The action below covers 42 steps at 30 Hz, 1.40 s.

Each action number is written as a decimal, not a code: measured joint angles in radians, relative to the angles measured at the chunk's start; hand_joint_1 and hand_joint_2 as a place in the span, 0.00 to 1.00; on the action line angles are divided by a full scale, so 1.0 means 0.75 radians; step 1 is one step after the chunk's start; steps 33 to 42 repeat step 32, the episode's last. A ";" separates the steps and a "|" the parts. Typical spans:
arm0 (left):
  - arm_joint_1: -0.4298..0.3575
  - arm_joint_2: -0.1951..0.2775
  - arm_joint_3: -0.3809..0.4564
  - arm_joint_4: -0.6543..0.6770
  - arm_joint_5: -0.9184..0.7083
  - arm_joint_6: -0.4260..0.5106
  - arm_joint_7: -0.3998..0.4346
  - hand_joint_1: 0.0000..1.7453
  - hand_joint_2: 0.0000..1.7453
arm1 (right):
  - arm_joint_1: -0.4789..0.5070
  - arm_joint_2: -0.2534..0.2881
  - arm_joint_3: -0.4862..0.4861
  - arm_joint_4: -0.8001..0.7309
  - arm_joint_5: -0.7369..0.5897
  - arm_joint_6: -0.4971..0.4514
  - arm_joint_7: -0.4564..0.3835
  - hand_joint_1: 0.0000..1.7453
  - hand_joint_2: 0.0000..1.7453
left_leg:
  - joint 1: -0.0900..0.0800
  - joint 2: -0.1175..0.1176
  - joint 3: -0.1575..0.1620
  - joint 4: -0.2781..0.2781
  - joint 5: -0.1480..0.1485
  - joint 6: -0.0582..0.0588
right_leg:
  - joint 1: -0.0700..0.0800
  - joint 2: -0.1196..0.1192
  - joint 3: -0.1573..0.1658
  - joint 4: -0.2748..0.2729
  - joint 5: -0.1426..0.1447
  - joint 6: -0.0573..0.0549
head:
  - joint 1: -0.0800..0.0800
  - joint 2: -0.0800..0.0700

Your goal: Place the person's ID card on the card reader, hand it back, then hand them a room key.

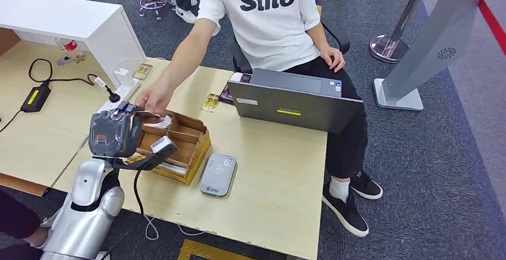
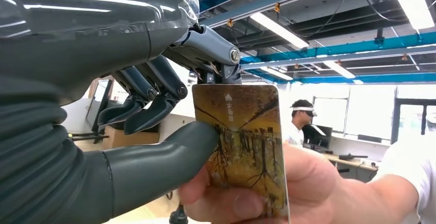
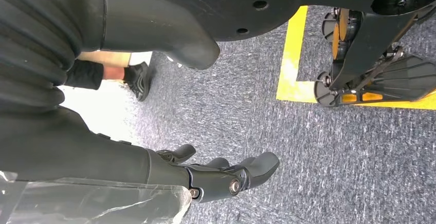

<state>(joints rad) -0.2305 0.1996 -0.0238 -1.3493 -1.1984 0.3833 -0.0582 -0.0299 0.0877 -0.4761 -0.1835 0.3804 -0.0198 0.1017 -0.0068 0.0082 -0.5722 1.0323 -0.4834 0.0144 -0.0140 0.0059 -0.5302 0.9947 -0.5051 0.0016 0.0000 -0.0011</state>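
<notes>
Left hand (image 2: 128, 111) sits closest to the lens in the left wrist view: thumb and dark fingers (image 2: 154, 108) grasping the top corner of the room key (image 2: 239, 147), a card with a yellow-brown tree print. Person's hand (image 2: 267, 193) holds the same card from the other side, thumb across its lower edge; the card's bottom edge is cut off by the frame.

Head view, left to right: left hand (image 1: 114, 132) raised over the bench (image 1: 274, 170) at about 9 o'clock, covering the near left part of the wooden card box (image 1: 182, 144). Person's hand (image 1: 152, 102) meets it at the fingertips; the card itself is barely a sliver here. Grey card reader (image 1: 218, 175) lies just beside the box toward 3 o'clock, nothing on it. Bare benchtop from reader to the right edge. Grey laptop (image 1: 292, 102) at 1 o'clock, lid back toward the robot, screen hidden.

Right hand (image 3: 226, 175) hangs over grey carpet, fingers loosely released, holding nothing.
</notes>
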 joint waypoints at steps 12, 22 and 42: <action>0.023 -0.002 0.012 -0.012 0.071 0.018 -0.039 0.00 1.00 | -0.001 0.001 -0.005 0.000 0.002 0.000 0.002 0.00 1.00 | 0.000 0.001 -0.002 0.000 -0.001 0.000 | 0.000 0.001 -0.001 0.000 0.000 0.000 | 0.000 0.000; 0.603 -0.415 0.304 -0.612 1.124 0.329 -0.832 0.00 1.00 | 0.007 0.040 -0.077 0.002 -0.042 -0.074 0.039 0.00 1.00 | -0.002 0.011 -0.002 -0.001 -0.010 0.003 | -0.002 0.010 -0.004 -0.003 -0.004 0.003 | 0.005 0.000; 0.608 -0.658 1.081 -0.253 1.940 -0.364 -0.727 0.00 1.00 | 0.018 0.066 -0.105 0.005 0.030 -0.110 0.056 0.00 1.00 | -0.001 0.000 -0.001 -0.002 -0.006 0.002 | -0.001 -0.002 -0.001 -0.002 -0.007 0.001 | 0.002 0.000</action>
